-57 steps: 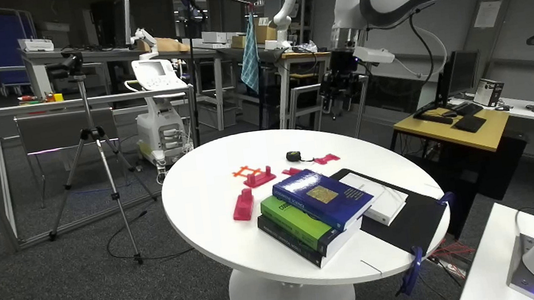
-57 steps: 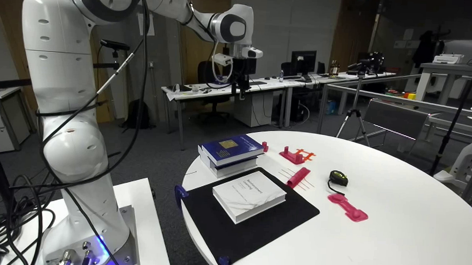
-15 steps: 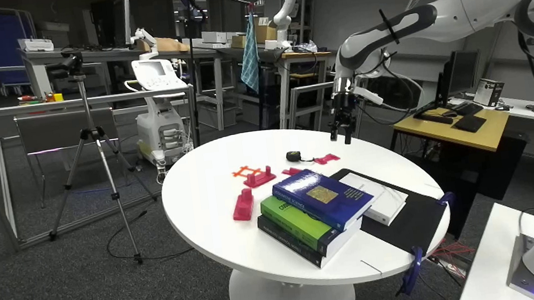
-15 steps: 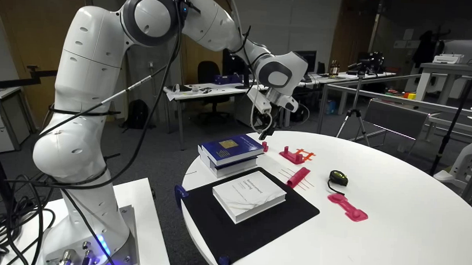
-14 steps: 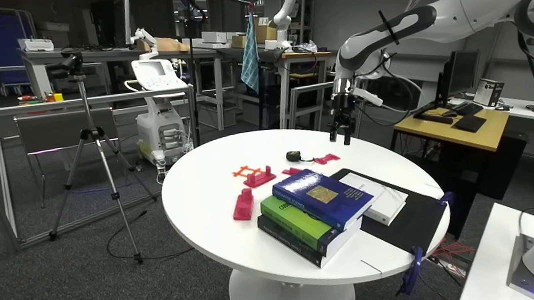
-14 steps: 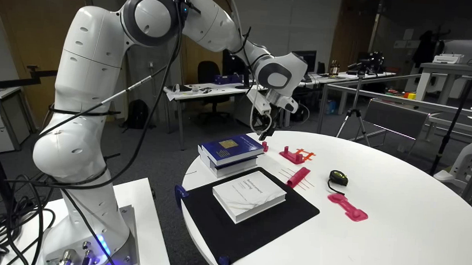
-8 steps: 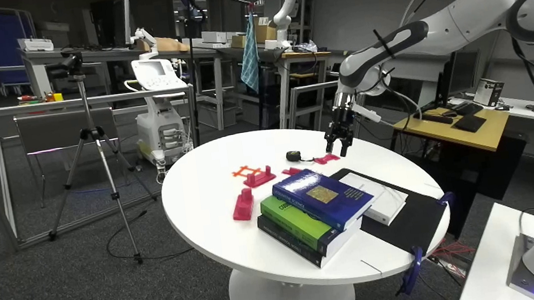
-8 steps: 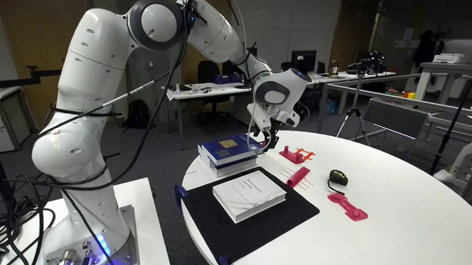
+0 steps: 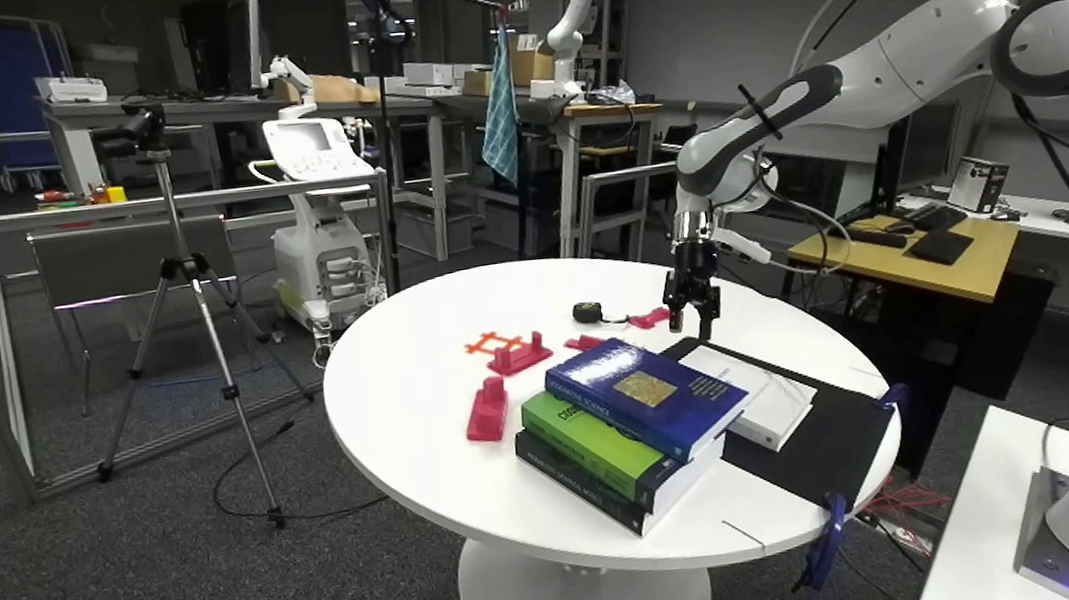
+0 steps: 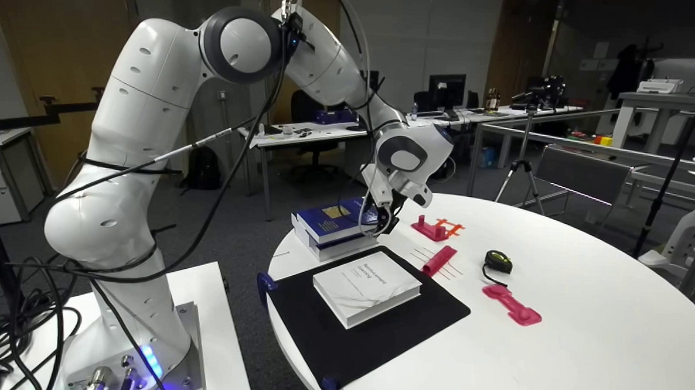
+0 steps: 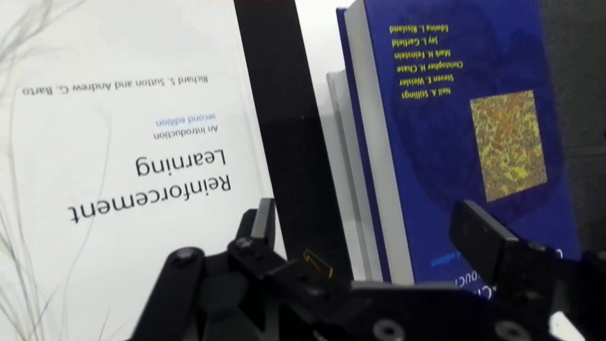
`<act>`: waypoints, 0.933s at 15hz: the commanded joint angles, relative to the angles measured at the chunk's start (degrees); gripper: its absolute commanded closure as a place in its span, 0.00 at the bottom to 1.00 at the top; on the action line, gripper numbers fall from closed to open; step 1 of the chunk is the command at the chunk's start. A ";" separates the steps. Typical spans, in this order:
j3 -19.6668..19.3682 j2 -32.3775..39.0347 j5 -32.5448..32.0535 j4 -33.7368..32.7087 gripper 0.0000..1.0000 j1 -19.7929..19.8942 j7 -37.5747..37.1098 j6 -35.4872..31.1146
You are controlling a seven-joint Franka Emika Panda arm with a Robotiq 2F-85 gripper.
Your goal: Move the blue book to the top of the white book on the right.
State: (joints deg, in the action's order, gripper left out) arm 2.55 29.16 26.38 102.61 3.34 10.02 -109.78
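In the wrist view the white book [image 11: 137, 125] takes up the left of the frame, face up with its print upside down. A strip of black mat [image 11: 303, 137] runs down the middle. Along the bottom the gripper [image 11: 367, 215] stands wide with nothing between its fingers [image 11: 480, 237], one showing across the white book's edge, its mate across the blue book [image 11: 440, 142], which takes most of the right side. In an exterior view it lies on the green book [image 9: 585, 437] just right of centre, the gripper at its upper right; how high the fingertips stand is hard to judge.

The step in hand looks like the approach, with nothing gripped yet. The next move probably calls for shifting toward the wrist frame's right, setting the fingers about an edge of the blue book alone, then closing before any lift onto the white book.
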 commanded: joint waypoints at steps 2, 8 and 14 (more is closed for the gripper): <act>0.39 0.18 -0.20 -0.73 0.00 0.80 -0.25 3.53; 0.37 0.20 -0.15 -1.05 0.00 0.97 -0.23 4.18; 2.32 0.74 4.90 -1.50 0.00 4.09 9.35 5.86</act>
State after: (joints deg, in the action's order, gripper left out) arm 2.69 29.54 27.43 101.74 4.15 12.56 -105.69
